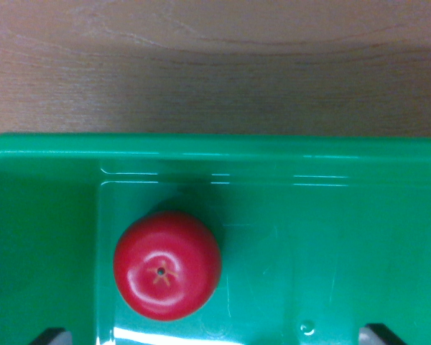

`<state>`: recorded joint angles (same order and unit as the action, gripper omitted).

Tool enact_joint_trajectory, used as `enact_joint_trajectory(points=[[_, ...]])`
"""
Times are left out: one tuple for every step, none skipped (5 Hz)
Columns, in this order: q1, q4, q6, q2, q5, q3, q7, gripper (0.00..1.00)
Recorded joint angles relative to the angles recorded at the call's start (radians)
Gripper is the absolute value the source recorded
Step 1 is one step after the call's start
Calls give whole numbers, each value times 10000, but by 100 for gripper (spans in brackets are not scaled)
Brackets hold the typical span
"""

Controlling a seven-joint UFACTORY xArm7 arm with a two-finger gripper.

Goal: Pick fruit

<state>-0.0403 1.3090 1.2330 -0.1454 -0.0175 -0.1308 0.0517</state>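
One red fruit (167,265) sits below me, round and glossy, with a small brownish star-shaped dimple facing up at my camera. It lies on the floor of a green plastic tray (345,237), towards the wrist view's left, close to the tray's far wall and just beside the raised step that runs down the floor on that side. A faint shadow falls from the fruit towards that far wall.

The tray fills the lower part of my view; its far rim runs straight across, and beyond it lies the wooden worktop (215,65), pale with a fine grain, lighter at the top edge and shaded near the tray. Light glints in streaks along the tray's far wall and on the floor near the bottom edge.

Two dark tips of my fingers (52,336) poke in at the bottom corners of the wrist view, one at the left and one at the right, well apart, so my gripper (215,339) stands spread wide with nothing between its fingers. The fruit lies between the tips, nearer the left one, and neither touches it.
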Motion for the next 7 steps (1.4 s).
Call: enact_joint_trajectory(points=[[61,-264,-463,-226,63,-42,-13,0],[61,-264,-463,-226,63,-42,-13,0],[123,-534,-936,-458,128,-85,-27,0],[123,-534,-936,-458,128,-85,-27,0],[183,-797,-1397,-684,190,-127,-40,0],[183,-797,-1397,-684,190,-127,-40,0],[242,-1051,-1842,-901,251,-167,-53,0]])
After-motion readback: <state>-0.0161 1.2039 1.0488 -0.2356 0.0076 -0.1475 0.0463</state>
